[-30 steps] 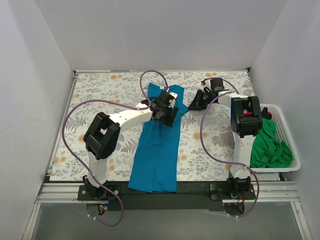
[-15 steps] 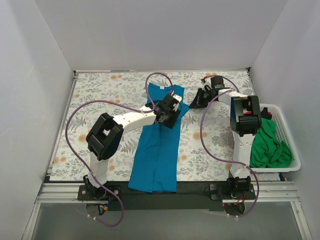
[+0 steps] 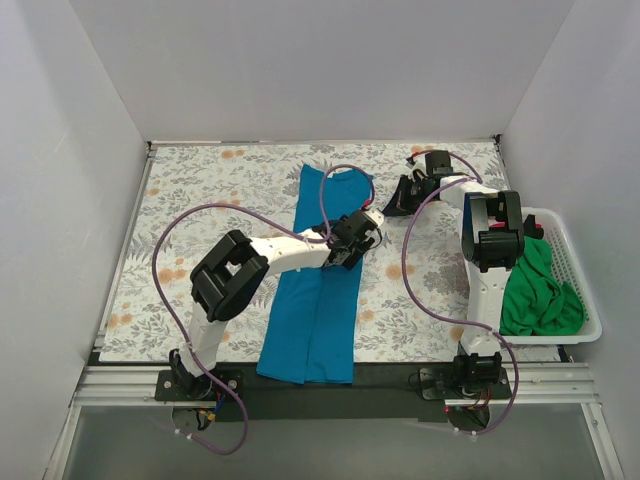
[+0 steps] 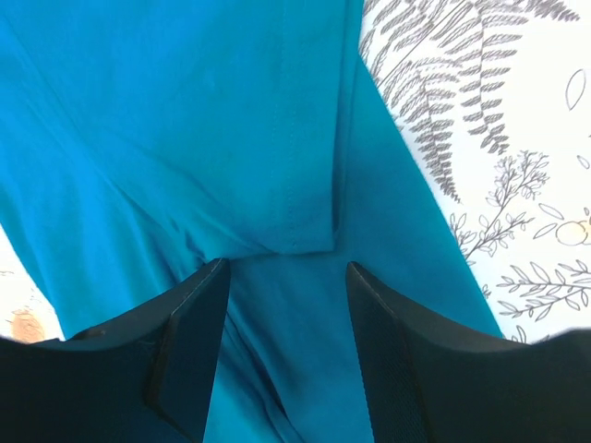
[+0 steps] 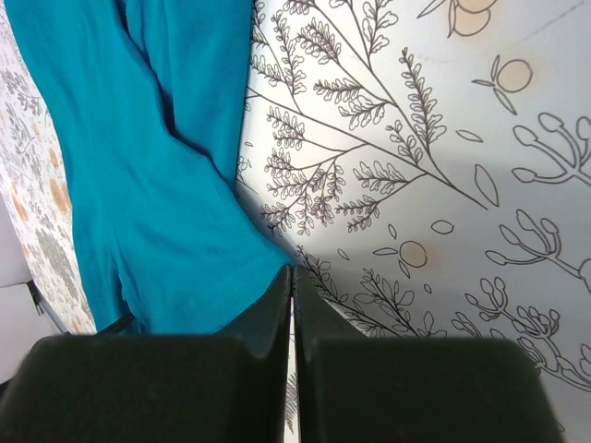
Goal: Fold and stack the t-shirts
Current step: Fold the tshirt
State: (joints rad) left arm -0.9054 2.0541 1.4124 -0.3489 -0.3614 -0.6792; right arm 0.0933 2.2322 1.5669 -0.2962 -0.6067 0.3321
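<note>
A teal-blue t-shirt (image 3: 315,310) lies folded lengthwise in a long strip down the middle of the floral table. My left gripper (image 3: 360,240) hovers over its upper middle, open and empty. In the left wrist view the left gripper (image 4: 286,269) has teal cloth (image 4: 231,120) and a folded-in sleeve hem below its jaws. My right gripper (image 3: 392,203) is low over the table just right of the shirt's upper part. In the right wrist view the right gripper (image 5: 293,269) is shut, its tips at a corner of the teal cloth (image 5: 157,185), with nothing seen between them. A bright green t-shirt (image 3: 540,290) lies in the basket.
A white slatted basket (image 3: 578,262) stands at the table's right edge, beside the right arm's base. White walls close off the left, back and right. Purple cables loop over both arms above the floral cloth (image 3: 200,200).
My left gripper has moved slightly right and nearer over the teal shirt, still above its upper middle. The right gripper has shifted slightly back and right.
</note>
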